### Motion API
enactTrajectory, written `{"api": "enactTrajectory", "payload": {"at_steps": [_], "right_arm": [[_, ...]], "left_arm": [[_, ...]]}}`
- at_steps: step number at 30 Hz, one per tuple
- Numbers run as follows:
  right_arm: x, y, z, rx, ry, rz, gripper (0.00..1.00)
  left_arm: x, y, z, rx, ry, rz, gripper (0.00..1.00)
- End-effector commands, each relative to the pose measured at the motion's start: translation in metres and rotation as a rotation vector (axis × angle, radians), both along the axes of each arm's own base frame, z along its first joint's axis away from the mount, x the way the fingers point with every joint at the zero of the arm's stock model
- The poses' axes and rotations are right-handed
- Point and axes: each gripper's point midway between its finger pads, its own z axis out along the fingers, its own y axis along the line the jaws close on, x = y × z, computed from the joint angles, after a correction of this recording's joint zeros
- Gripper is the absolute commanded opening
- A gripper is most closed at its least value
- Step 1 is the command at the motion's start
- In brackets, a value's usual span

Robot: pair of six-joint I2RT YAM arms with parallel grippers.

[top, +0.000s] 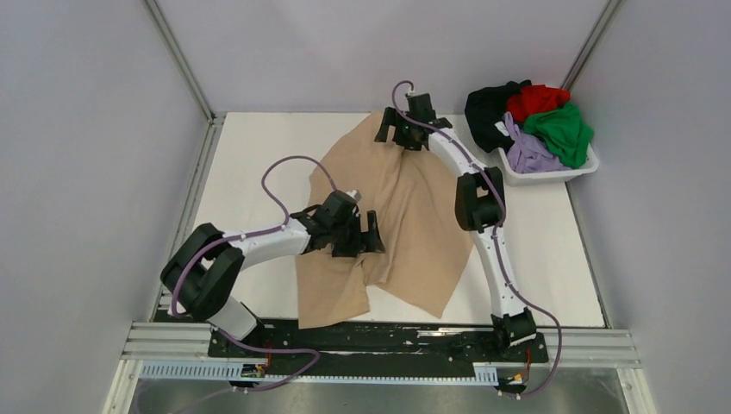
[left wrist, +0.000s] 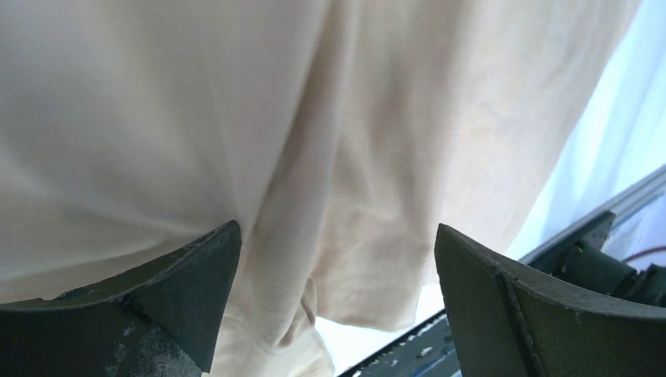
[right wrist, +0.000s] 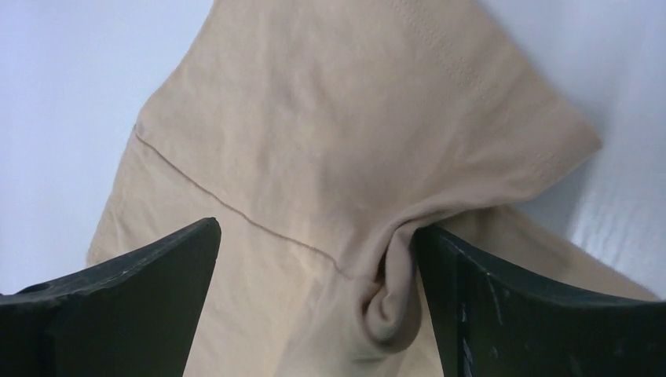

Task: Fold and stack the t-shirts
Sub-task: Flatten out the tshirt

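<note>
The tan t-shirt (top: 414, 203) lies spread and wrinkled on the white table (top: 250, 147). My left gripper (top: 360, 235) is open and empty over the shirt's lower middle; in the left wrist view (left wrist: 338, 251) tan cloth (left wrist: 236, 118) fills the space under the parted jaws. My right gripper (top: 402, 132) is open at the shirt's far edge; in the right wrist view (right wrist: 318, 243) a raised fold of tan cloth (right wrist: 393, 306) lies against the right finger (right wrist: 503, 314). The black (top: 487, 108), red (top: 536, 99), green (top: 562, 131) and lavender (top: 527, 153) shirts are heaped in the basket.
The white plastic basket (top: 552, 178) stands at the table's back right corner. Grey walls and metal frame posts close in the table on three sides. The arm bases and a black rail (top: 388, 338) run along the near edge.
</note>
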Motion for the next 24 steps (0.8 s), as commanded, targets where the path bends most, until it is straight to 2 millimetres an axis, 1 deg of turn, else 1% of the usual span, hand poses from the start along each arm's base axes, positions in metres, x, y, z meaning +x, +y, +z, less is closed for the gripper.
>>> {"api": "enactTrajectory", "payload": {"at_steps": [1,2,3,4,5,6,7,8,9,10,11,12,13,14,15,16,17,18,19,20,21,22,23,24], "right_arm": [[-0.007,0.022,0.056,0.032,-0.106,0.13,1.0],[-0.012,0.016,0.07,0.01,-0.127,0.119,1.0],[-0.02,0.009,0.084,-0.013,-0.144,0.107,1.0],[-0.028,0.0,0.093,-0.042,-0.154,0.087,1.0],[-0.039,-0.011,0.103,-0.074,-0.16,0.063,1.0],[-0.055,-0.023,0.099,-0.111,-0.136,0.044,1.0],[-0.063,-0.033,0.118,-0.132,-0.165,0.015,1.0],[-0.081,-0.046,0.112,-0.164,-0.138,-0.009,1.0],[-0.096,-0.055,0.112,-0.183,-0.122,-0.032,1.0],[-0.113,-0.064,0.116,-0.191,-0.115,-0.051,1.0],[-0.13,-0.076,0.113,-0.212,-0.097,-0.089,1.0],[-0.148,-0.085,0.11,-0.215,-0.078,-0.114,1.0],[-0.169,-0.092,0.106,-0.206,-0.051,-0.134,1.0],[-0.19,-0.096,0.1,-0.181,-0.02,-0.153,1.0],[-0.211,-0.098,0.091,-0.153,0.014,-0.161,1.0],[-0.231,-0.098,0.082,-0.119,0.043,-0.158,1.0],[-0.248,-0.096,0.094,-0.06,0.023,-0.15,1.0],[-0.264,-0.094,0.071,-0.048,0.091,-0.136,1.0],[-0.275,-0.093,0.064,-0.029,0.114,-0.129,1.0],[-0.284,-0.094,0.056,-0.022,0.139,-0.126,1.0],[-0.292,-0.094,0.05,-0.018,0.158,-0.121,1.0],[-0.297,-0.094,0.045,-0.013,0.177,-0.117,1.0],[-0.302,-0.094,0.04,-0.011,0.192,-0.117,1.0],[-0.305,-0.095,0.035,-0.016,0.206,-0.119,1.0]], "left_arm": [[0.003,-0.043,0.042,-0.044,-0.08,-0.128,1.0],[0.001,-0.045,0.048,-0.021,-0.117,-0.155,1.0],[0.0,-0.047,0.06,-0.03,-0.153,-0.17,1.0],[0.002,-0.045,0.067,-0.02,-0.19,-0.179,1.0],[0.004,-0.043,0.081,-0.032,-0.229,-0.174,1.0],[0.008,-0.036,0.092,-0.013,-0.277,-0.157,1.0],[0.01,-0.031,0.096,0.0,-0.297,-0.149,1.0],[0.015,-0.021,0.103,0.04,-0.332,-0.122,1.0],[0.02,-0.014,0.105,0.065,-0.347,-0.105,1.0],[0.023,-0.006,0.107,0.096,-0.35,-0.083,1.0],[0.03,0.003,0.107,0.111,-0.345,-0.059,1.0],[0.033,0.006,0.106,0.119,-0.33,-0.053,1.0],[0.042,0.015,0.105,0.125,-0.322,-0.028,1.0],[0.047,0.015,0.103,0.121,-0.311,-0.027,1.0],[0.056,0.021,0.102,0.12,-0.311,-0.016,1.0],[0.064,0.018,0.1,0.108,-0.298,-0.022,1.0],[0.076,0.025,0.098,0.115,-0.288,0.002,1.0],[0.086,0.022,0.095,0.119,-0.271,0.004,1.0],[0.096,0.028,0.092,0.133,-0.269,0.008,1.0],[0.107,0.025,0.086,0.144,-0.248,0.003,1.0],[0.119,0.027,0.09,0.146,-0.259,0.005,1.0],[0.124,0.025,0.073,0.162,-0.218,-0.013,1.0],[0.133,0.027,0.074,0.169,-0.216,-0.018,1.0],[0.138,0.027,0.053,0.19,-0.165,-0.03,1.0]]}}
